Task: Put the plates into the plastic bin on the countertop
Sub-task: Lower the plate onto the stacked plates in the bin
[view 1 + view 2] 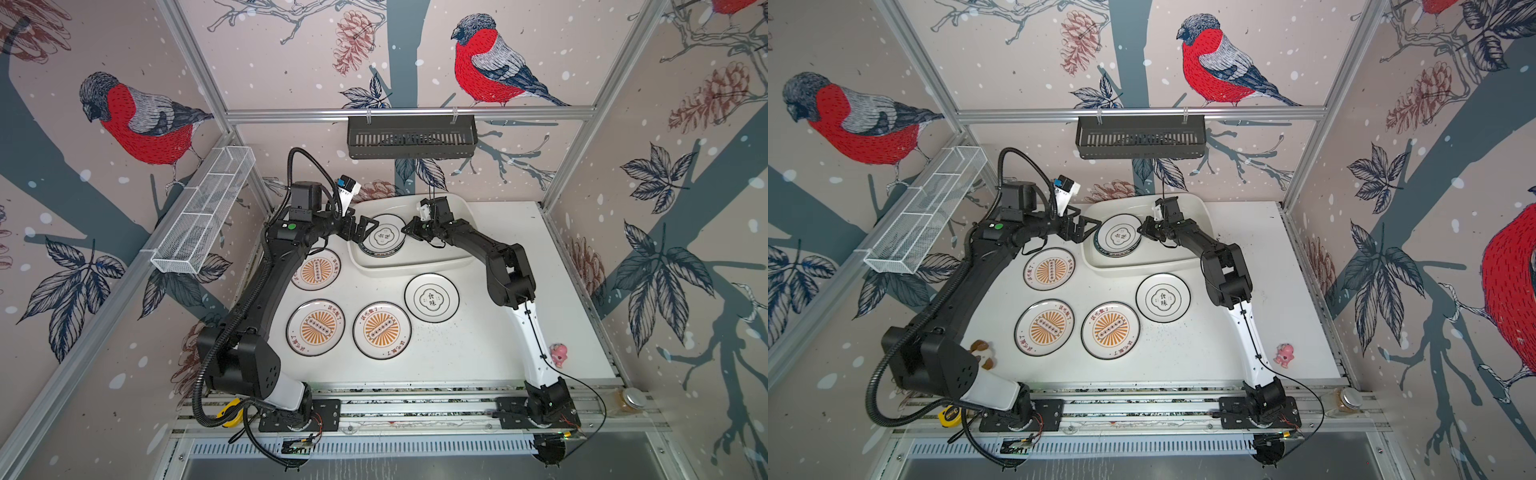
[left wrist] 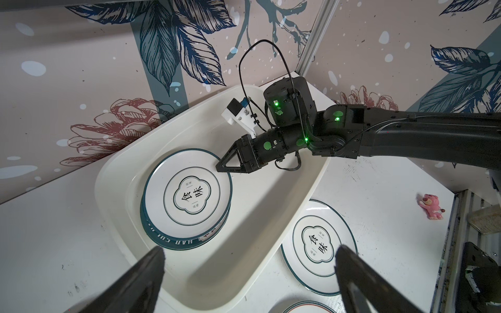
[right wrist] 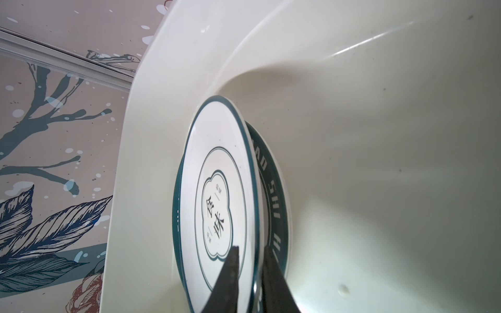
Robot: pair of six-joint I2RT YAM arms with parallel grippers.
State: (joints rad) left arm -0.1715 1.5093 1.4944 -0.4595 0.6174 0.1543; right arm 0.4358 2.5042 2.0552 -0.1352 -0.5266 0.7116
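Note:
The plastic bin [image 1: 415, 266] [image 1: 1142, 266] stands at the back of the countertop [image 1: 478, 345]. In it a plate with a black emblem [image 1: 384, 237] [image 2: 189, 197] [image 3: 217, 189] lies on a teal-lettered plate [image 2: 176, 242] [image 3: 273, 195]. My right gripper [image 1: 409, 230] [image 3: 251, 249] straddles the top plate's right rim, jaws a little apart, one finger above and one below. My left gripper [image 1: 368, 232] [image 2: 250, 250] hangs wide open and empty over the bin's left edge. On the countertop lie another emblem plate [image 1: 432, 298] and three sunburst plates [image 1: 316, 270] [image 1: 316, 327] [image 1: 381, 329].
A pink toy [image 1: 558, 353] stands at the front right and a brown plush toy [image 1: 982, 353] at the front left. A black slotted rack [image 1: 411, 137] hangs on the back wall, a white wire basket [image 1: 208, 208] on the left wall. A jar [image 1: 633, 399] sits beyond the right front corner.

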